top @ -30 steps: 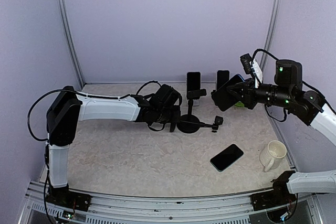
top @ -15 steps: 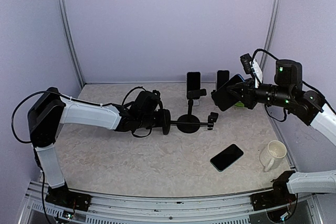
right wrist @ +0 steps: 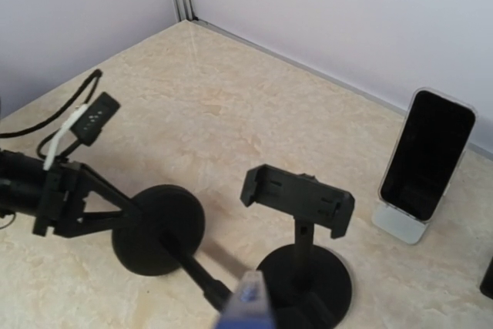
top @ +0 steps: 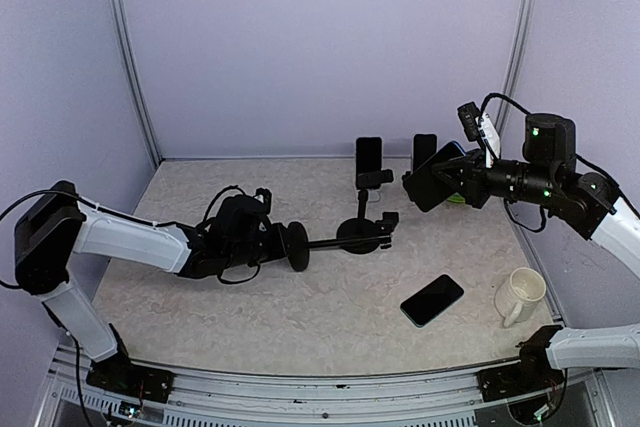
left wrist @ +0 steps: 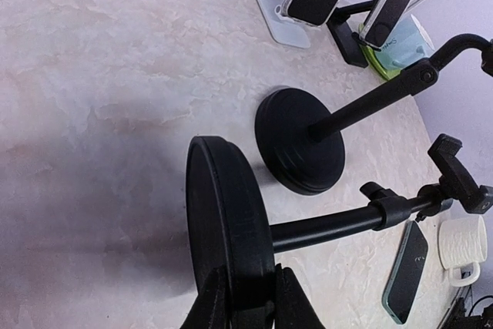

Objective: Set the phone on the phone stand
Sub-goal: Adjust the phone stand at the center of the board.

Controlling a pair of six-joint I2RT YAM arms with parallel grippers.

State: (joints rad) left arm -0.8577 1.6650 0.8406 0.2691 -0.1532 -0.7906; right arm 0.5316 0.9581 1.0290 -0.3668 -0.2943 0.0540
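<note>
My left gripper (left wrist: 243,283) is shut on the rim of the round base (left wrist: 227,221) of a black phone stand (top: 335,240). That stand is tipped on its side, its pole pointing right to its clamp (left wrist: 456,182). A second black phone stand (right wrist: 296,199) stands upright with an empty clamp, its base (top: 358,235) beside the tipped pole. My right gripper (top: 452,179) hovers above the table's back right, shut on a dark phone (top: 432,177) whose blue edge (right wrist: 246,306) shows at the bottom of the right wrist view. Another dark phone (top: 432,299) lies flat on the table.
Two more phones rest on small stands at the back, one on a white stand (top: 368,159) and one to its right (top: 425,150). A white mug (top: 520,295) sits at the front right. A light blue cup on a green saucer (left wrist: 400,40) stands to the right of the back phones.
My left arm has drawn back to the left, dragging the tipped stand with it, so its base and clamp now sit further left. The right arm and its phone have not moved.
</note>
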